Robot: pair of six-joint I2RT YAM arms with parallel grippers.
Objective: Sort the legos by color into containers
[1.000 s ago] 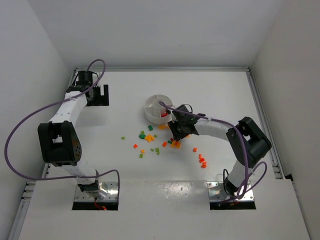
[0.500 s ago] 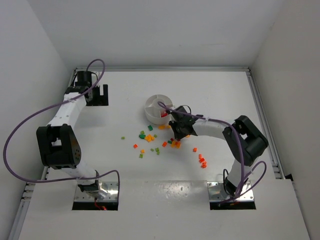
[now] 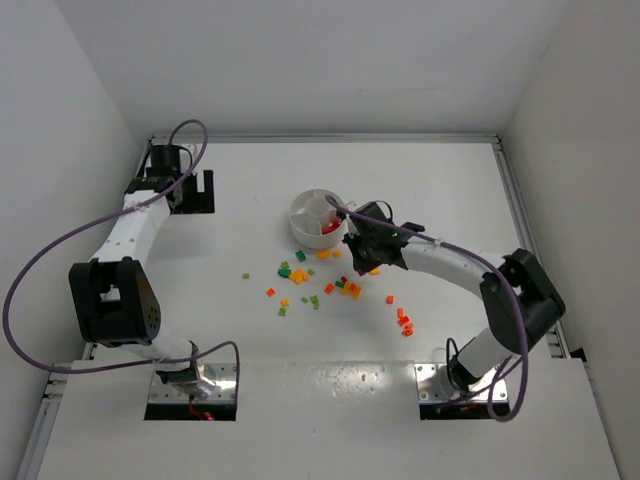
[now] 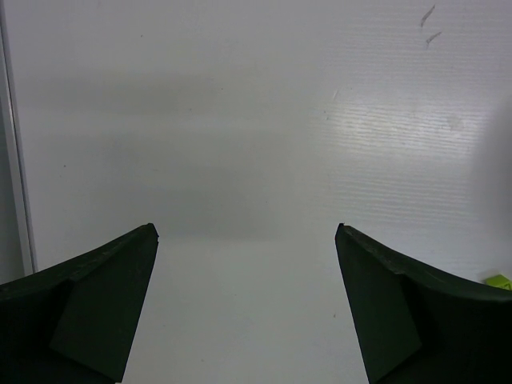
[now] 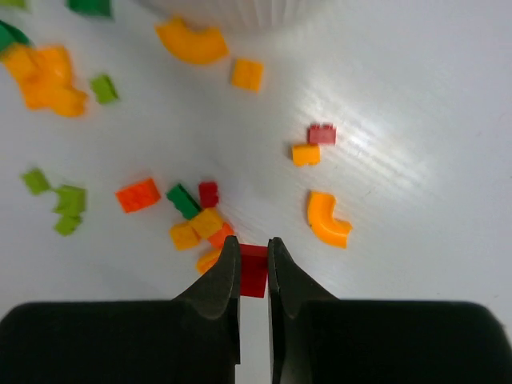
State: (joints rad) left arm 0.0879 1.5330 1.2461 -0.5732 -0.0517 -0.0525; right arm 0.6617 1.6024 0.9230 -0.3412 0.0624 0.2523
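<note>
Rails (image 3: 320,138) ran along the left, far and right edges of the white table (image 3: 440,180), with plain walls rising just beyond them. The widest bare stretches lay along the far side and at the right.

At the far left corner, close to the rail, the left gripper (image 3: 197,193) stood with its fingers spread wide and nothing between them. Its wrist camera showed only bare table ahead and a sliver of a green piece (image 4: 498,281) at the right edge of its view.

Loose legos (image 3: 300,275) in green, orange and red lay scattered across the middle of the table, on the near side of the dish (image 3: 303,212). The dish sat well apart from every edge. A few red pieces (image 3: 330,227) lay in its near-right wedge; what the other sections held could not be told.

Just right of the dish, the right gripper (image 5: 254,242) had its fingers pressed tight on a red brick (image 5: 254,278), above a small heap of orange, red and green pieces. Further right and nearer the arms, a small red-orange cluster (image 3: 404,322) lay by itself.
</note>
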